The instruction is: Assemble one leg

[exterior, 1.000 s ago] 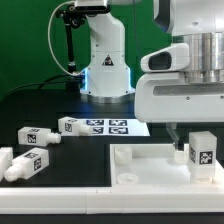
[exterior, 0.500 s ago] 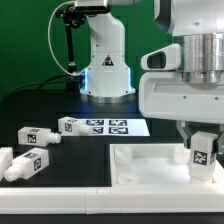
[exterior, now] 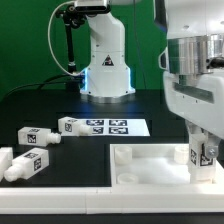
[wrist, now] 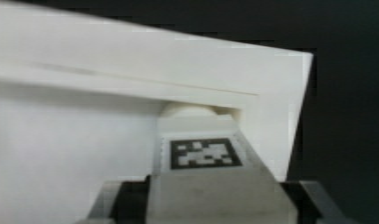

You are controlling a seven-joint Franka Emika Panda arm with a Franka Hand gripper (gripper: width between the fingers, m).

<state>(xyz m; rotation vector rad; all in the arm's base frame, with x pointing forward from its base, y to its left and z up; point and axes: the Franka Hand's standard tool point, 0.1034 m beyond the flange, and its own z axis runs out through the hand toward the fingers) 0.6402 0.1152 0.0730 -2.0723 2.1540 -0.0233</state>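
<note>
My gripper (exterior: 203, 150) is shut on a white leg (exterior: 203, 157) with a marker tag and holds it upright at the near right corner of the large white square panel (exterior: 150, 165). In the wrist view the leg (wrist: 207, 160) sits between my fingers (wrist: 125, 200), its far end meeting the panel's corner (wrist: 204, 108). Three more legs lie on the black table at the exterior view's left: one (exterior: 34, 137), one (exterior: 70, 125) and one (exterior: 22, 164).
The marker board (exterior: 115, 127) lies flat behind the panel. The arm's white base (exterior: 105, 60) stands at the back. The panel's raised rim (exterior: 125, 155) has corner sockets. The white table edge runs along the front.
My gripper has turned and closed on the leg, which stands against the panel's right corner. The three loose legs have not moved.
</note>
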